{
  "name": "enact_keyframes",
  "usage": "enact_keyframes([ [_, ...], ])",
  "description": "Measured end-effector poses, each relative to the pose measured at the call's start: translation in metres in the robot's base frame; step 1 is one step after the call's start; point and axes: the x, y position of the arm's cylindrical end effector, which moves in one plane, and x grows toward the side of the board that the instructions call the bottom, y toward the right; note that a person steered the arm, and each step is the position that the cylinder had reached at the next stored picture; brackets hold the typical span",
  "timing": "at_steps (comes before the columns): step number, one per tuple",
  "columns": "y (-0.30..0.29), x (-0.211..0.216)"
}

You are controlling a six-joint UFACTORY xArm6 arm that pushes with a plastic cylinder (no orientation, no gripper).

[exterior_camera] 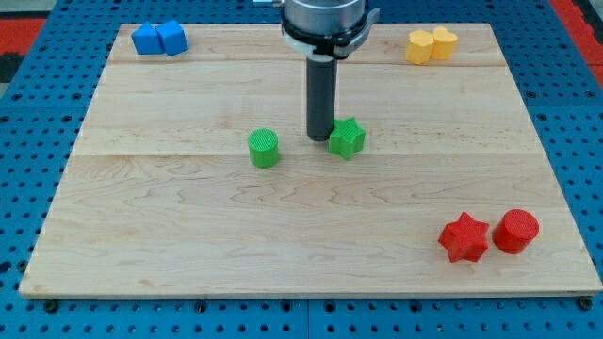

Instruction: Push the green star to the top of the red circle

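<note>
Pale wooden board laid on a blue perforated bench, red strip just visible at the view's top right corner.

Green star sits a bit right of board centre, upper half. My tip is right at its left edge, touching or v. close to it; can't tell for sure which. Rod rises straight up from there to the grey arm housing at the view's top. No fingers on this rig, just the plain rod, so nothing to open or close.

Green cylinder stands to the view's left of the tip, apart from it, approx. level w/ the star.

Red circle is down in the bottom right corner area, well apart from the star. Red star sits just left of it, the two nearly touching.

Top right corner: two yellow blocks pressed together, shapes hard to make out. Top left corner: two blue blocks, also touching, left one a triangle, right one cube-ish.
</note>
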Motion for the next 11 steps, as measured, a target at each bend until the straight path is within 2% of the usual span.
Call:
enact_keyframes([
  [1, -0.010, -0.019],
  [2, 0.009, 0.010],
  [3, 0.060, 0.037],
  [4, 0.098, 0.039],
  [6, 0.052, 0.037],
  [8, 0.156, 0.061],
  [9, 0.171, 0.060],
  [10, 0.163, 0.054],
  [11, 0.178, 0.073],
])
